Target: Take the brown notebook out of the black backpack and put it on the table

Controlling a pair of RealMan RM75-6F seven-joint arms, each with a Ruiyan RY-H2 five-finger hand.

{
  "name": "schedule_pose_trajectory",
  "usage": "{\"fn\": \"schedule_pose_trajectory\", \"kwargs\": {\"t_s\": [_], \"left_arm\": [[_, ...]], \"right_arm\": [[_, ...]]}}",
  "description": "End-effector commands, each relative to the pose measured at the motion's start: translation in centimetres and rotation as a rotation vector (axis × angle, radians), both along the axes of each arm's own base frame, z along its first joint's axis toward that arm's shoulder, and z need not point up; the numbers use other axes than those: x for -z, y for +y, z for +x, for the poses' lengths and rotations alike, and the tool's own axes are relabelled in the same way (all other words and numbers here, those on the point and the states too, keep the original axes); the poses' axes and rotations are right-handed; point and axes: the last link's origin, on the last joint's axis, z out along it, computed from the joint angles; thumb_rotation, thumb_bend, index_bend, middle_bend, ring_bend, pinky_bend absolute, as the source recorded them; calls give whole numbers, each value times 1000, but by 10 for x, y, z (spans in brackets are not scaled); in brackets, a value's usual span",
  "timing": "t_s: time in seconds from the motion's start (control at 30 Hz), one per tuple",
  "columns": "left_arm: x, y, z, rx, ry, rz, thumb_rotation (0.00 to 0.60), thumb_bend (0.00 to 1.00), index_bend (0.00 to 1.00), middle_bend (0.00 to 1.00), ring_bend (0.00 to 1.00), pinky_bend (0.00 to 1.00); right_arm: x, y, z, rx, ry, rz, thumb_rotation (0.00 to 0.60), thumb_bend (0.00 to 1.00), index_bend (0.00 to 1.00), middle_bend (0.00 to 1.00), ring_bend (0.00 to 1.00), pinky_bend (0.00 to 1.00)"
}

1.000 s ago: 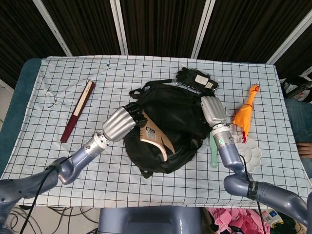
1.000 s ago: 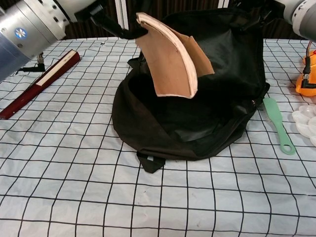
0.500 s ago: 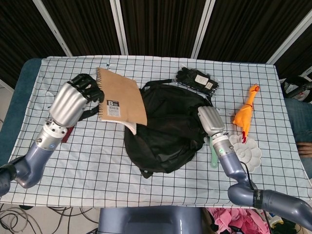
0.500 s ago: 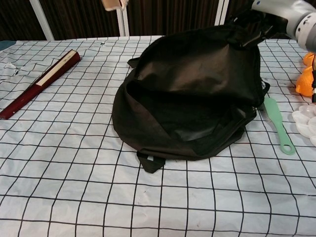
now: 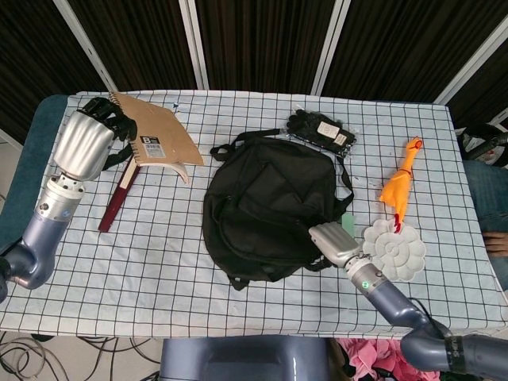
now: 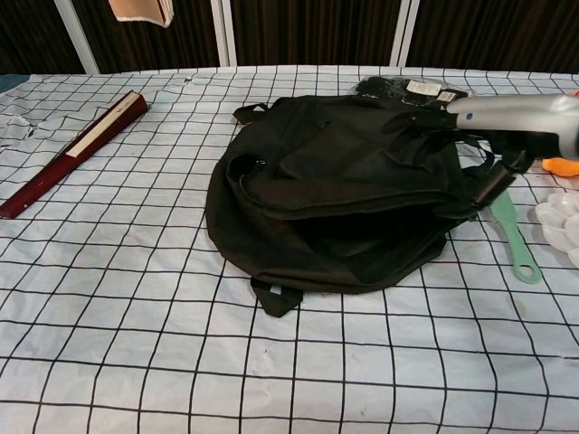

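Observation:
My left hand (image 5: pixel 86 141) grips the brown spiral notebook (image 5: pixel 157 136) by its bound edge, lifted over the table's far left; only its lower corner (image 6: pixel 141 9) shows in the chest view. The black backpack (image 5: pixel 270 208) lies slumped in the middle of the table with its top flap sagging over its mouth (image 6: pixel 362 231). My right hand (image 5: pixel 334 243) is low at the backpack's near right edge. In the chest view this right hand (image 6: pixel 507 127) has its dark fingers (image 6: pixel 496 185) hanging against the bag's side. Whether they hold fabric is unclear.
A dark red folded fan (image 5: pixel 125 182) lies on the checked cloth under the notebook. Black gloves (image 5: pixel 321 127) lie behind the backpack. An orange rubber chicken (image 5: pixel 401 184), a white palette (image 5: pixel 394 251) and a green spatula (image 6: pixel 511 228) are to the right.
My left hand carried the notebook out of the bag and up to the far left. My right hand dropped from the bag's top to its near right edge, and the backpack's top flap sank down.

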Motion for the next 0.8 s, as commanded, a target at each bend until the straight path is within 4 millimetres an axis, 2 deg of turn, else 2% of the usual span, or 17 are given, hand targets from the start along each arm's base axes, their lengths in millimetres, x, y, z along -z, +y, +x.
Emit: {"fn": "schedule_pose_trajectory", "kwargs": {"t_s": [0.03, 0.17, 0.37, 0.6, 0.67, 0.8], "left_arm": [[11, 8, 1, -10, 19, -11, 600, 462, 652, 690, 441, 392], [27, 22, 7, -29, 7, -30, 600, 462, 647, 686, 441, 392], [52, 33, 26, -11, -16, -58, 600, 462, 646, 685, 439, 392], [93, 44, 54, 23, -26, -103, 600, 462, 644, 682, 435, 390], [123, 47, 72, 19, -91, -182, 600, 461, 640, 674, 426, 390], [152, 45, 83, 46, -152, -251, 600, 458, 634, 660, 412, 390]], "right_arm": [[-24, 6, -18, -2, 183, 105, 600, 221, 0, 44, 144, 86], [-58, -5, -44, 131, 327, 142, 600, 221, 0, 39, 144, 86], [-92, -33, -74, 279, 382, -62, 600, 222, 0, 39, 144, 86], [-96, -48, -78, 291, 324, -273, 600, 222, 0, 39, 141, 86], [-99, -52, -70, 239, 268, -399, 600, 222, 0, 39, 140, 86], [-100, -47, -70, 199, 233, -499, 600, 218, 0, 39, 137, 86]]}}
